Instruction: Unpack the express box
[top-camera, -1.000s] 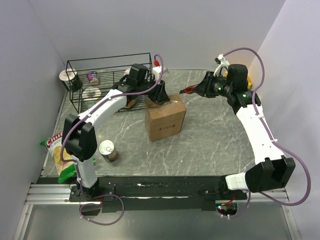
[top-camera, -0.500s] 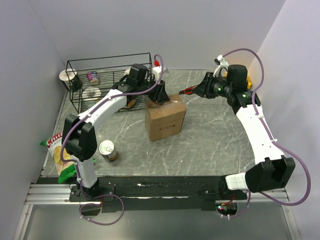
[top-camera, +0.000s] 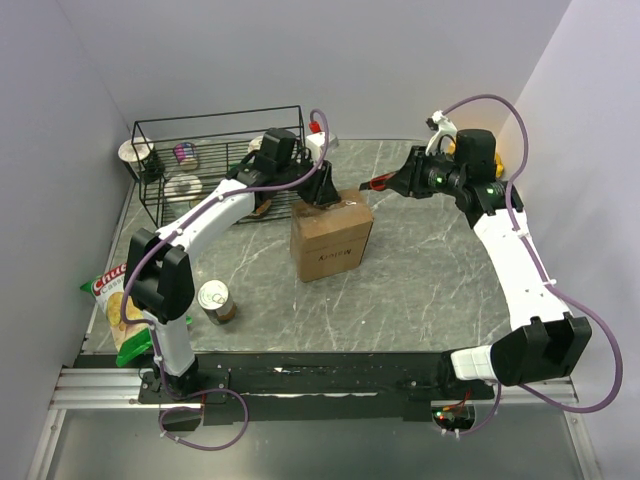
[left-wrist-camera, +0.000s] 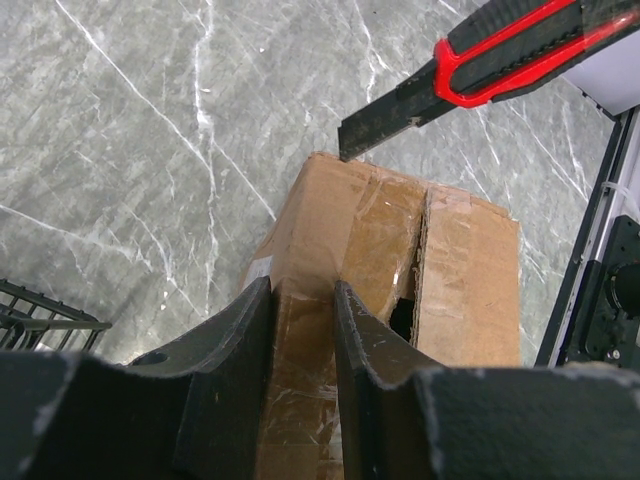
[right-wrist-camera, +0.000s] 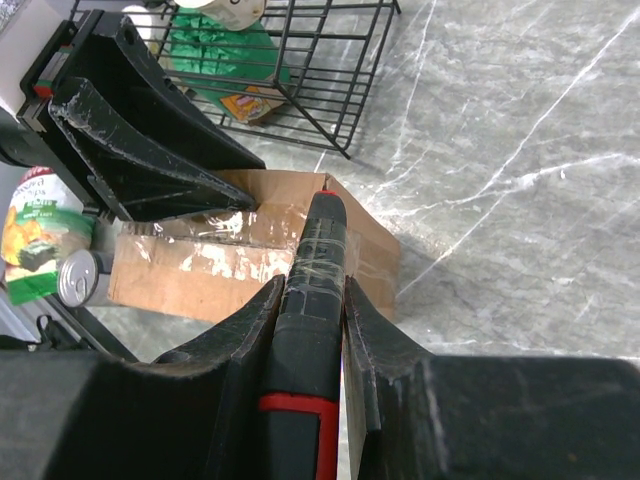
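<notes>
Express box (top-camera: 332, 240) under L jaws, touching; knife (left-wrist-camera: 480, 60) near.

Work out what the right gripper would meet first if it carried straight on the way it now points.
The right gripper leads with a utility knife, whose tip would likely meet the taped top of the express box first, near the end the left gripper holds. Its height above the cardboard is unclear.

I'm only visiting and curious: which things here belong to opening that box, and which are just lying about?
For the job: express box, utility knife.
Lying about: wire basket, tin can, chips bag.
</notes>
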